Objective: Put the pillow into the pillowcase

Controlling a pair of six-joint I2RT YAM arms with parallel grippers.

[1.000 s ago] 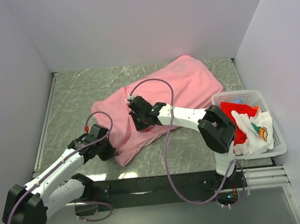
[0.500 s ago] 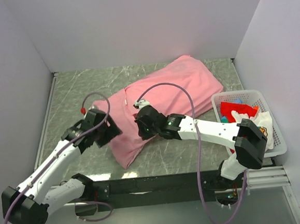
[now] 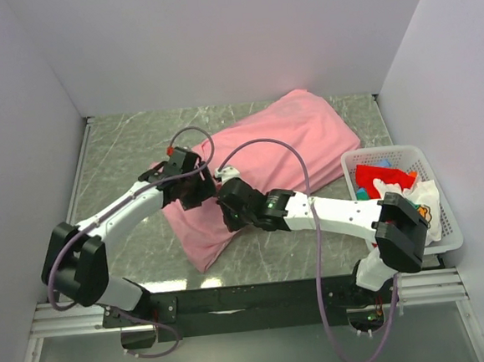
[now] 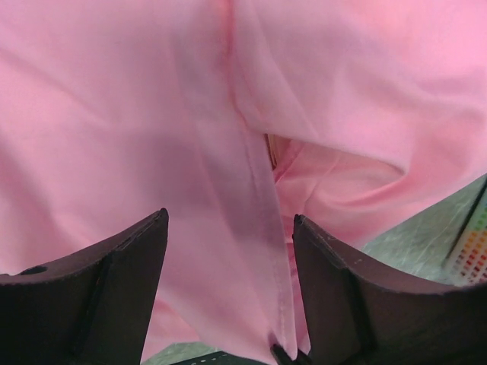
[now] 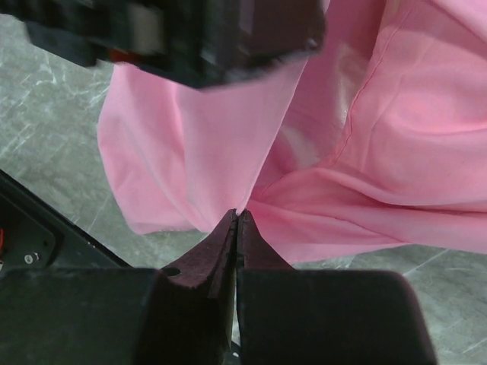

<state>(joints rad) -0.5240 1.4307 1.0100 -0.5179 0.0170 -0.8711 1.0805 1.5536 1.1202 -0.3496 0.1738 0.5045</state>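
While the pillowcase (image 3: 297,139) lies stuffed on the tabletop (image 3: 122,148), its long axis runs diagonally from near-left to far-right. The near corner sits close to the front edge and the far end is near the back wall. A cream sliver of pillow (image 4: 272,150) shows at a gap in the hem. My left end effector (image 4: 230,219) is spread wide, straddling that hem. My right end effector (image 5: 237,217) is closed, pinching a fold of pink. Bare tabletop to the left, and the basket (image 3: 391,154) is just beside the pillowcase on the right.
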